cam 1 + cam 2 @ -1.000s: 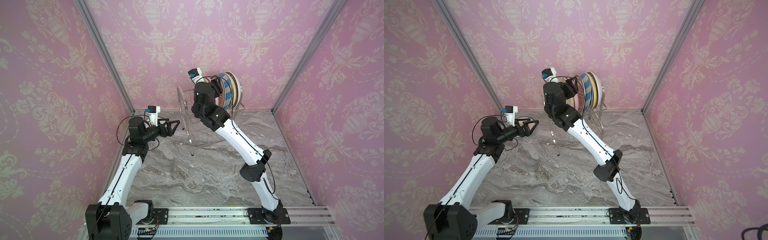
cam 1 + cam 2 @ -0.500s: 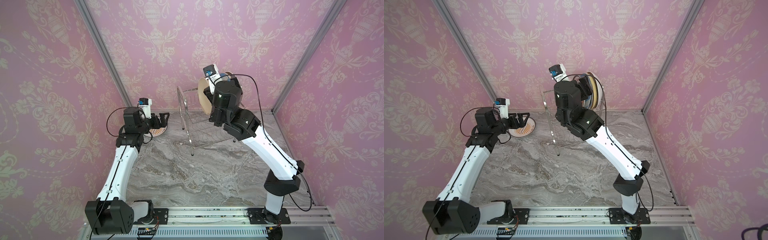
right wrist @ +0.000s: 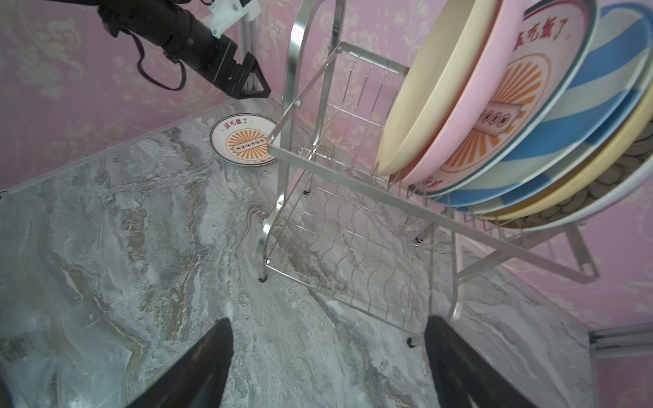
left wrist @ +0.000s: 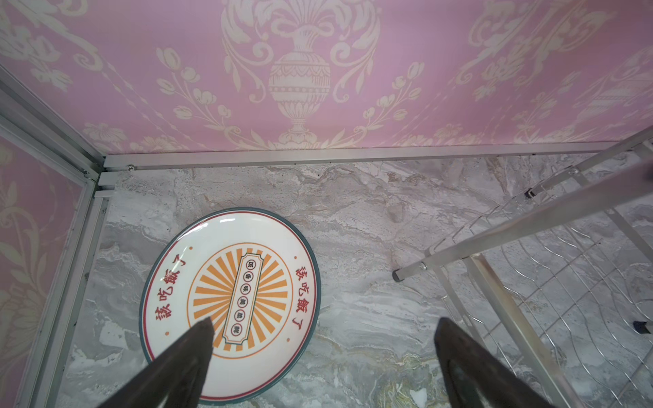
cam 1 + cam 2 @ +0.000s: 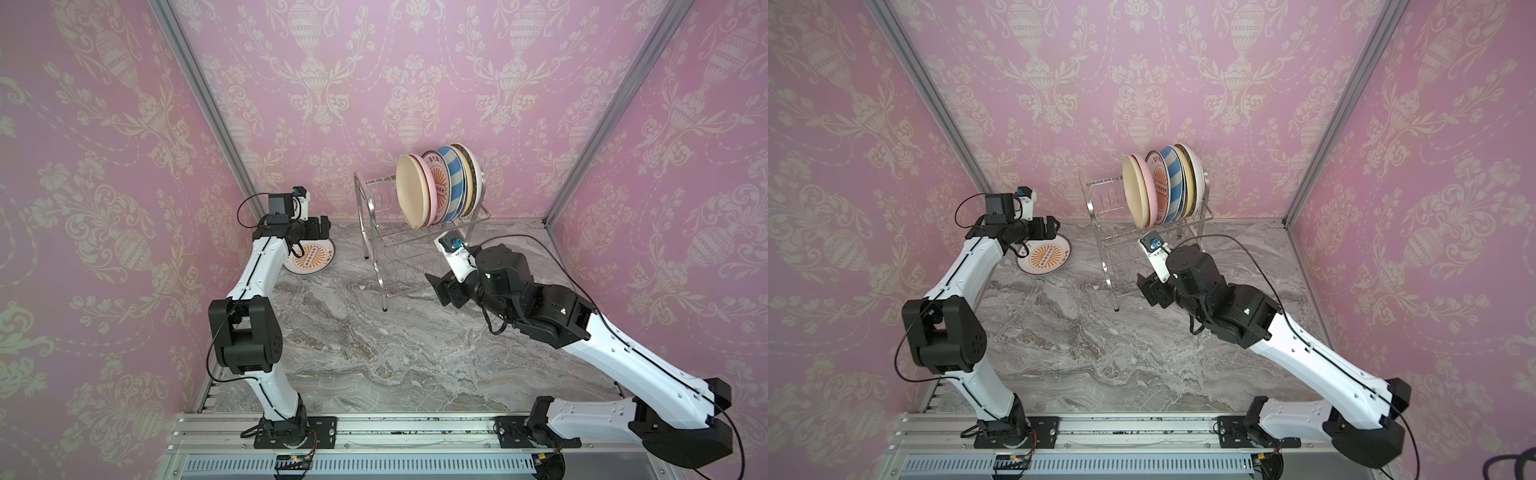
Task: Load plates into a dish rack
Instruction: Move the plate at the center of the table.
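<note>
Left pincer [image 4: 325, 323] hovering wide, empty, over sunburst plate [image 4: 229, 303] lying flat on bench [image 5: 374, 353] beside dish rack [image 5: 399, 237]. Right pincer [image 3: 328, 319] gaping wide, empty, near dish rack. Other plates [image 5: 436, 187] standing on edge in upper tier.

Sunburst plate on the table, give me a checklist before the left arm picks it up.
1. Sunburst plate lying flat, uncovered: ok.
2. Left jaws open above it: ok.
3. Gap under its rim for a jaw: cannot tell.
4. Free slots on the dish rack's upper tier: ok.
5. Right jaws open, empty: ok.
6. Racked plates standing on edge: ok.
</note>
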### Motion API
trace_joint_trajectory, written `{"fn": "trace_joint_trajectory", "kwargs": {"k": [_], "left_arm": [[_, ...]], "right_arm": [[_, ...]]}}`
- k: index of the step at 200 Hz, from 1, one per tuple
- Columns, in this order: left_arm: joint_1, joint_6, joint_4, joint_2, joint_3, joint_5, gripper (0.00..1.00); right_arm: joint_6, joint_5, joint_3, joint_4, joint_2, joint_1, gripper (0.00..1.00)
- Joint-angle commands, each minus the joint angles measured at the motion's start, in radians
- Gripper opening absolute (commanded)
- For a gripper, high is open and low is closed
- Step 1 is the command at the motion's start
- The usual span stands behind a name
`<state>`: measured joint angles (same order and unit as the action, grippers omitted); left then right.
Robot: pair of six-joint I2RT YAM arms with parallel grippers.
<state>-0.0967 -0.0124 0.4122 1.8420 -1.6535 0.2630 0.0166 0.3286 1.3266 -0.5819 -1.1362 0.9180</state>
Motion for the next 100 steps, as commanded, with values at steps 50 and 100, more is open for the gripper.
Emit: {"fn": "trace_joint_trajectory", "kwargs": {"k": [50, 100], "left_arm": [[-0.064, -0.056, 0.253, 0.411, -0.543, -0.015, 0.99], [-0.076, -0.130, 0.576, 0.774, -1.128, -0.002, 0.99]], "right_arm": [[-0.366, -0.140, -0.478, 0.291, 0.185, 0.010, 0.85], [-0.402, -0.156, -0.544, 0.352, 0.136, 0.011, 0.85]]}}
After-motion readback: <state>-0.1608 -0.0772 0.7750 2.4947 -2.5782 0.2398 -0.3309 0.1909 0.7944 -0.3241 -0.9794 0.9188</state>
